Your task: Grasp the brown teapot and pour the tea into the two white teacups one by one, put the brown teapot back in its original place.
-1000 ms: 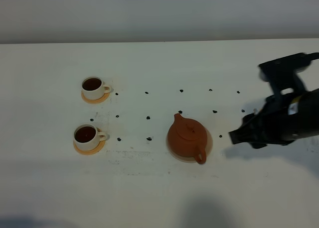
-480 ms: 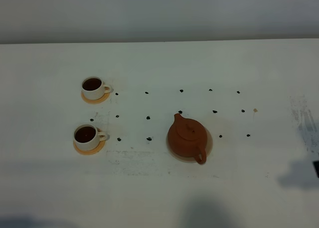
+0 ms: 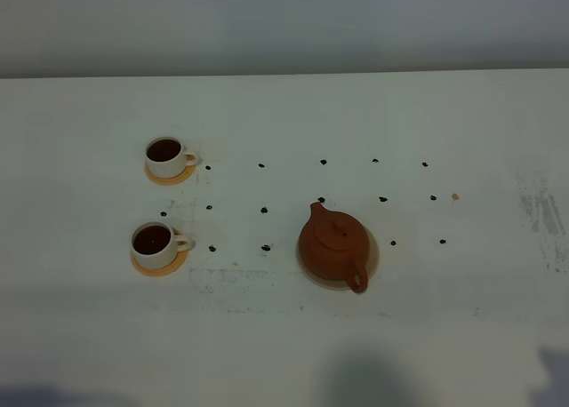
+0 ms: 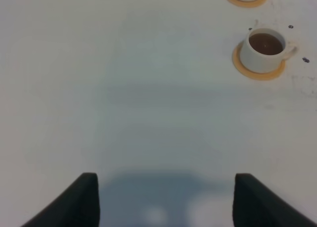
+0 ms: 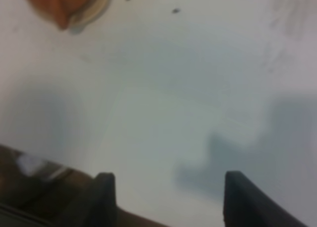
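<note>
The brown teapot [image 3: 333,247] stands upright on its pale beige disc [image 3: 374,250], right of the table's middle, with the lid on and the handle toward the front. Two white teacups [image 3: 165,156] [image 3: 155,241] sit on orange coasters at the left, both holding dark tea. Neither arm shows in the high view. My left gripper [image 4: 166,202] is open over bare table, with the nearer teacup [image 4: 265,49] well beyond it. My right gripper [image 5: 168,197] is open and empty, far from the blurred teapot [image 5: 59,1].
Small black dots [image 3: 264,210] mark a grid on the white table between the cups and the teapot. Grey scuff marks [image 3: 542,213] lie at the right. A tiny orange speck [image 3: 454,195] sits near them. A grey wall rises behind the table's far edge.
My right arm, which was just right of the teapot a second ago, has pulled away to the right and left the high view. The teapot and cups have not moved.
</note>
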`<state>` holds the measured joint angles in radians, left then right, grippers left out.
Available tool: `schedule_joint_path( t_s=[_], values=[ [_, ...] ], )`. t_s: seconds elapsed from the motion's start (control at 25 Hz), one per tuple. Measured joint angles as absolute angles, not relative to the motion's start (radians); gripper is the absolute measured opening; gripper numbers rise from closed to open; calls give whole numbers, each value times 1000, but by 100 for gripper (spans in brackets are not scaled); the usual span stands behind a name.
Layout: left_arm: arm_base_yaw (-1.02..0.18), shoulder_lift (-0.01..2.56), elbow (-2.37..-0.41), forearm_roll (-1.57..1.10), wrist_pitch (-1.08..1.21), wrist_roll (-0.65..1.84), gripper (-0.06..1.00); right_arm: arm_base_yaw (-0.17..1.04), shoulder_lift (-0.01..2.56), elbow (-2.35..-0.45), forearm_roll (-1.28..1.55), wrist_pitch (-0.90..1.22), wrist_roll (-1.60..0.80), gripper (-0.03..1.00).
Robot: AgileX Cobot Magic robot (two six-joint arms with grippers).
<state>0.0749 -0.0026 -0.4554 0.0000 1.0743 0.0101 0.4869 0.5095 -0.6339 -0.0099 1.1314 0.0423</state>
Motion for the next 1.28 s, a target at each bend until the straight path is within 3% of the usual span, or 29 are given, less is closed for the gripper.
schedule_joint_path(
  t_s=[0.16, 0.84, 1.28],
  values=[
    [75, -3, -455, 0, 1074, 10, 55, 487, 432, -546, 0, 1108, 31, 47],
    [75, -3, -455, 0, 1074, 10, 55, 475, 406, -537, 0, 1131, 30, 47],
    [75, -3, -455, 0, 1074, 10, 55, 70, 282, -537, 56, 1132, -6, 47]
  ],
)
